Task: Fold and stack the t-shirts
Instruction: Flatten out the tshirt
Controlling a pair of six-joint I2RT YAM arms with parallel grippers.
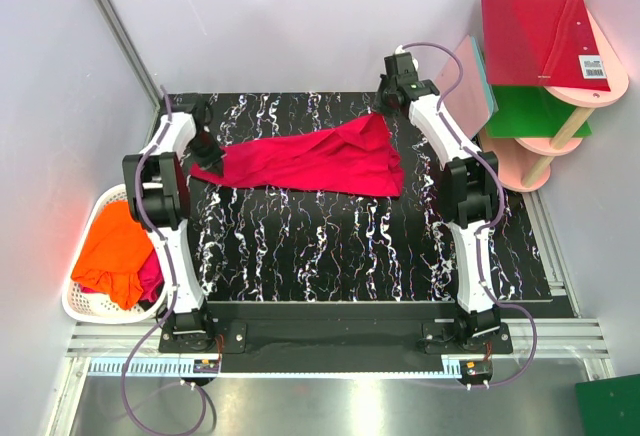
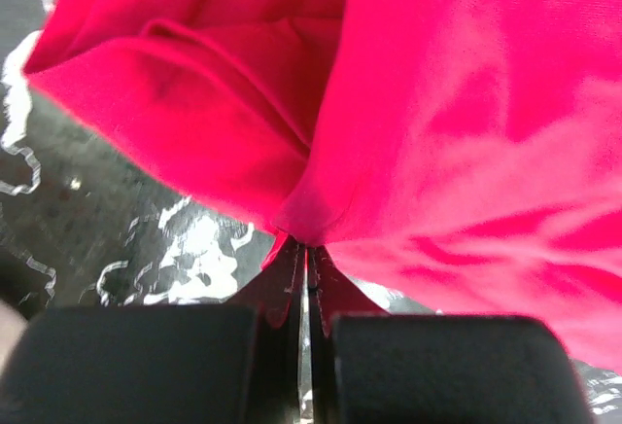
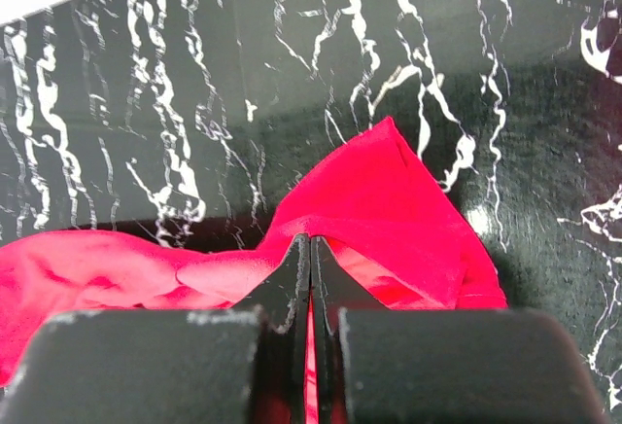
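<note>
Nearest the arm bases, at the left beside the table (image 1: 350,256), a white basket (image 1: 100,314) holds the orange t-shirt (image 1: 115,251) heaped over a bit of crimson cloth, both waiting their turn. The near half of the table is bare marbled black. On the far half lies the crimson t-shirt (image 1: 310,161), drawn out into a long rumpled band, narrow and bunched at its left end and fanning wider toward the right. The left hand (image 2: 309,249) is closed tight on a pinch of fabric at that narrow end, with folds gathered just above its fingertips. The right hand (image 3: 311,244) is likewise clamped on a peaked corner of the cloth at the far right end. The step in hand looks to be opening the shirt out flat before any fold. To do it well, both hands should rise together and draw apart evenly so the slack comes out without dragging cloth from either pinch. The left grip seems to hold several layers, so the shirt may not open fully on that side. Lay it down toward the bare near area. Beyond the table's far right corner, a pink shelf (image 1: 560,151) carries red and green boards, well clear of the work.
</note>
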